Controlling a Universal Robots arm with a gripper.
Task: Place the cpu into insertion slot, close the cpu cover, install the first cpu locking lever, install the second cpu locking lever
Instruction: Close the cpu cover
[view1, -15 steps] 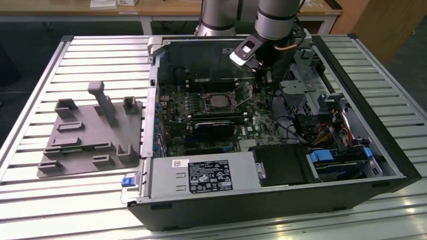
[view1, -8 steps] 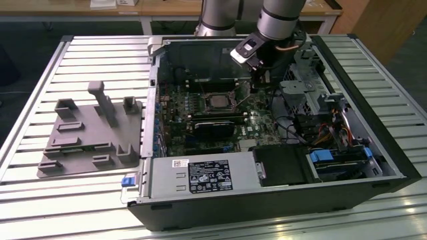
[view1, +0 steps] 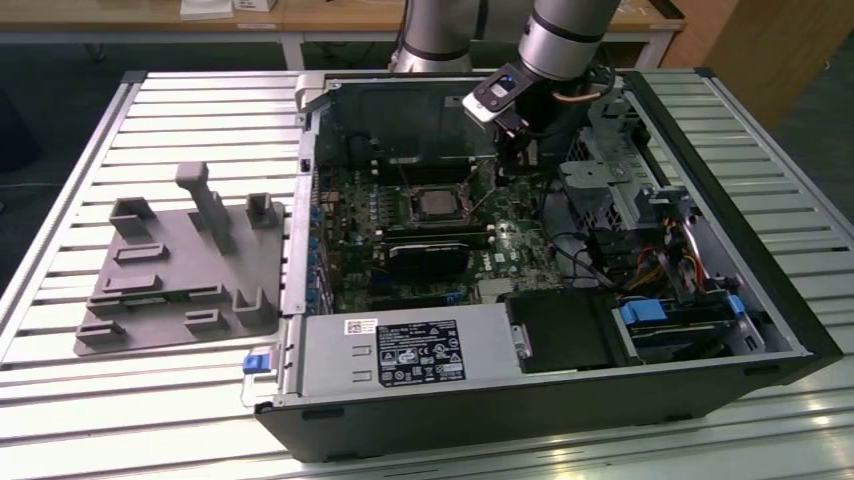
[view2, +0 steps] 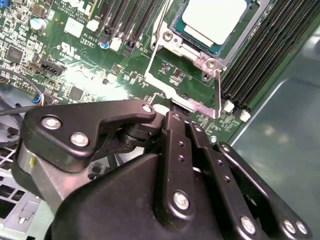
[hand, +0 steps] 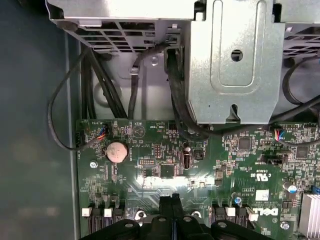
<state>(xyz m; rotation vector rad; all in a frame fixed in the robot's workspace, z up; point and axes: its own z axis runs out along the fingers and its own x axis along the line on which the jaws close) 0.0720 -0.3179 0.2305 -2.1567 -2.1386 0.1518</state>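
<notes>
While the gripper (view2: 181, 116) has its fingers pressed together, with nothing visible between them, its tips lie against the metal tab (view2: 192, 104) at the nearest edge of the cpu cover (view2: 196, 54). Just beyond the tips, the cpu (view2: 215, 20) sits in the insertion slot (view2: 175, 26), framed by the lowered cover. The motherboard (hand: 165, 170) lies beneath.

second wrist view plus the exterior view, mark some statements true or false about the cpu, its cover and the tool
1. The cpu is seated on the motherboard, not held by the tool. True.
2. The cpu cover stands tipped up and open. False: it lies flat, framing the cpu.
3. The tool hangs over the grey fixture. False: it is inside the computer case, at the cover's edge.
4. The grey fixture lies at the exterior view's left of the case. True.
</notes>
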